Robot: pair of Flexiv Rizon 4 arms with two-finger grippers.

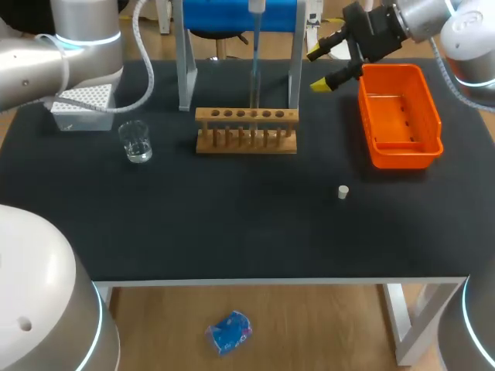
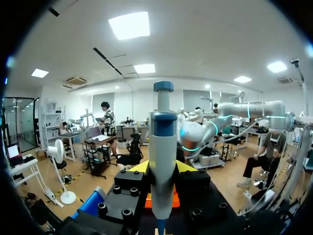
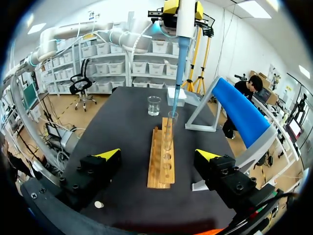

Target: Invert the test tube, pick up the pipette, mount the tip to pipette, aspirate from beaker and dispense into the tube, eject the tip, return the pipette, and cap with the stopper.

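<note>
From where I stand, the black table (image 1: 232, 224) fills most of the scene. The left arm (image 1: 46, 62) comes in over its far left corner and the right arm (image 1: 433, 15) over its far right. At the back stands a metal-legged stand (image 1: 186, 62) with a blue top. To its right lies an open orange bin (image 1: 402, 160). In front of the stand sits a wooden rack (image 1: 246, 116) with a row of holes along its top. Far left, near the left arm, is a pale tip box (image 1: 81, 104). The left gripper (image 2: 164, 169) is up high over the rack, its yellow-tipped fingers closed on either side of the pipette (image 3: 186, 22). The pipette hangs upright with its plunger on top and its slim blue lower end pointing down. That end reaches the mouth of the test tube (image 3: 169, 131), which stands upright in one of the rack's holes; how far in it goes I can't make out. The right gripper (image 1: 319, 68) hangs just beside the bin's rear left corner. Its fingers are spread wide with nothing between them. A clear beaker (image 1: 137, 143) stands left of the rack, in front of the tip box. The small white stopper (image 1: 343, 192) sits alone on the table, nearer the front edge and below the bin.
</note>
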